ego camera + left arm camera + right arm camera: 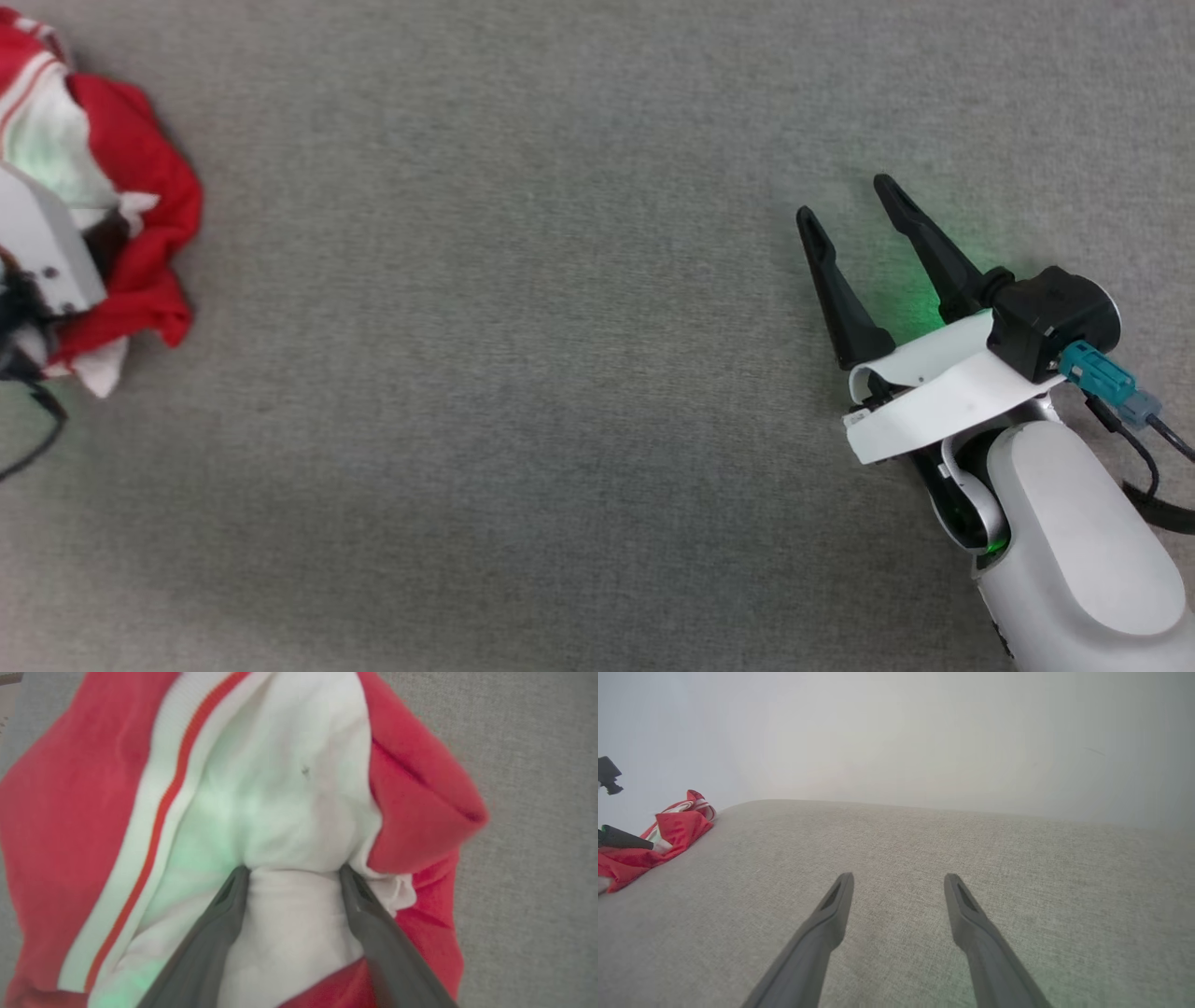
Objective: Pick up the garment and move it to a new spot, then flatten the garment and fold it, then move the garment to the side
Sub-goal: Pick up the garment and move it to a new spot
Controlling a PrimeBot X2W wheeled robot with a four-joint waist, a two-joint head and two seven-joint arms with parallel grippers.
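Red and white in a crumpled heap, the garment point(140, 215) lies at the far left edge of the head view, partly under the left arm's pale casing point(42, 243). Nothing of the task looks done: it is not lifted, not flattened, not folded. The right gripper point(843, 200) sits at the lower right with its fingers apart and nothing between them. Between it and the heap you have a wide bare stretch of grey cloth surface point(523, 373) for laying the shirt out.

From the left wrist, the left gripper point(294, 870) is spread wide, straddling a bulge of the garment's point(70, 812) white cloth, fingertips pressed into the folds but not pinched together. You seem to be at the first grasp; the moving, flattening, folding and setting aside remain.

From the right wrist, the right gripper point(899, 877) stands apart over bare surface, with the garment point(677, 828) well off to the left. Mind the surface's far edge point(924, 807) against the pale wall point(896, 732).
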